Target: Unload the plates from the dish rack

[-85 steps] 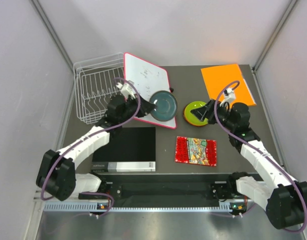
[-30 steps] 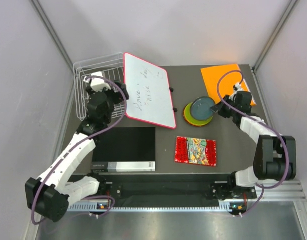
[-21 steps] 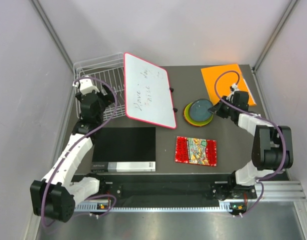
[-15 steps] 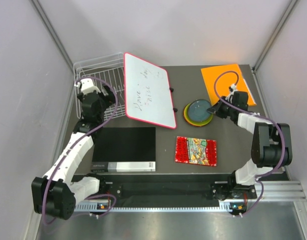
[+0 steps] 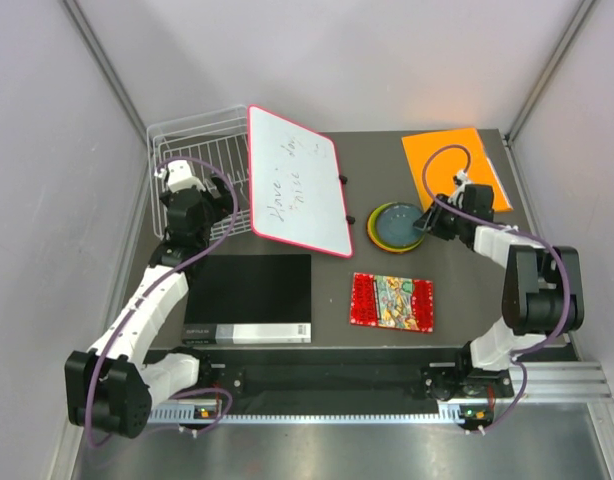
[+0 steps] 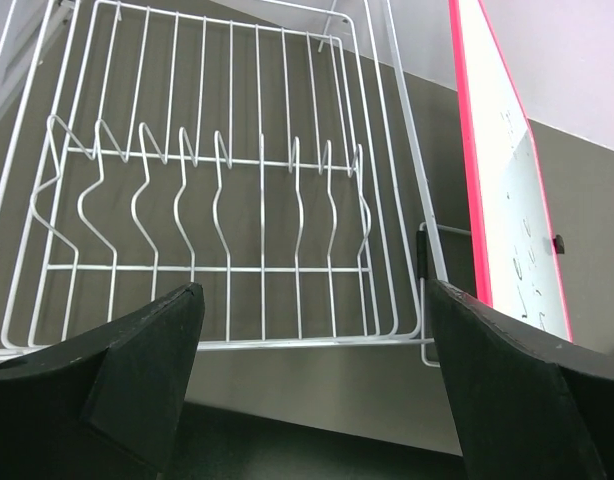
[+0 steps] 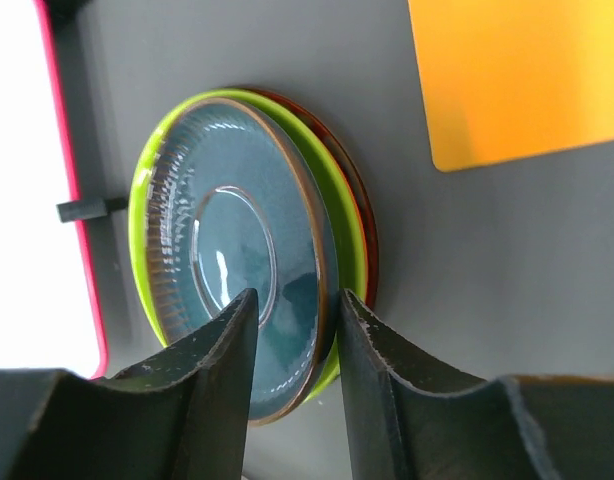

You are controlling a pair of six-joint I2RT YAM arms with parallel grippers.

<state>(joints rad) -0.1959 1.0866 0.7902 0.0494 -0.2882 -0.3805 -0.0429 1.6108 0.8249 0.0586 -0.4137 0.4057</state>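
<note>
Plates (image 5: 397, 227) stacked on worktop (image 5: 457, 290), teal plate (image 7: 237, 270) topmost; right end effector (image 7: 297, 300) released astride its rim. Left end effector (image 6: 314, 290) released over dish rack (image 6: 262, 200).

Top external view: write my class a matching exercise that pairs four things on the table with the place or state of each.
Column one
1. dish rack
2. teal plate
3. orange sheet
4. red patterned mat

Column two
A. lies in the far right corner
B. rests on top of the lime green plate
C. holds no plates
D. lies closest to the near edge

Pairs: 1-C, 2-B, 3-A, 4-D
</note>
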